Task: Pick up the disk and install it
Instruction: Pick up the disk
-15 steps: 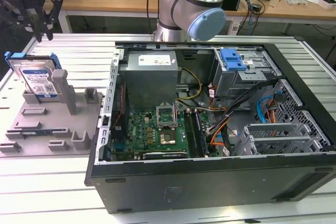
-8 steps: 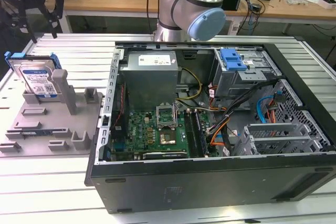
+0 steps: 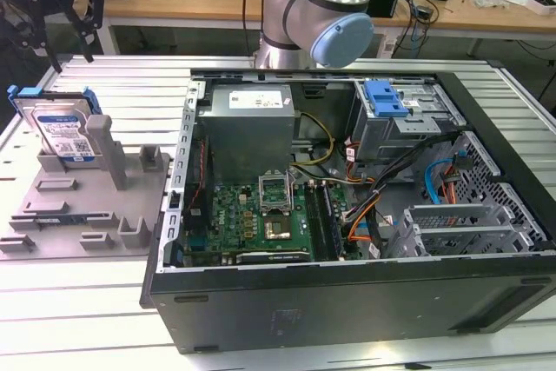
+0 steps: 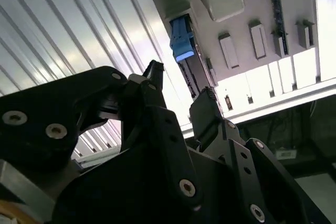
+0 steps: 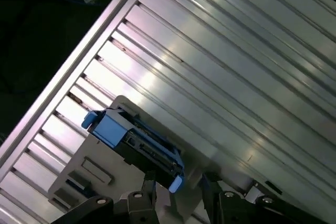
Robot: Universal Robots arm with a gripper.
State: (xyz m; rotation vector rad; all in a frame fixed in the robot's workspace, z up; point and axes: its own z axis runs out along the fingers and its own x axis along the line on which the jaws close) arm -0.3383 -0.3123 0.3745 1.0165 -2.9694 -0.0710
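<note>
The disk (image 3: 62,128), a silver drive with a white-and-blue label in a bright blue carrier frame, stands on edge in the grey fixture plate (image 3: 87,210) at the exterior view's left. My gripper (image 3: 74,51) hangs open just above and behind it, apart from it, with nothing between its black fingers. In the second wrist view the gripper (image 4: 178,90) frames the disk's blue edge (image 4: 182,43). In the first wrist view the gripper (image 5: 178,188) sits close to the disk (image 5: 134,140), whose narrow edge faces the camera.
An open computer case (image 3: 347,301) lies at the middle and right, with a motherboard (image 3: 261,215), cables and a metal drive bay carrying a blue latch (image 3: 385,97). The arm's body (image 3: 321,6) rises behind it. Everything rests on a ribbed aluminium table (image 3: 130,84).
</note>
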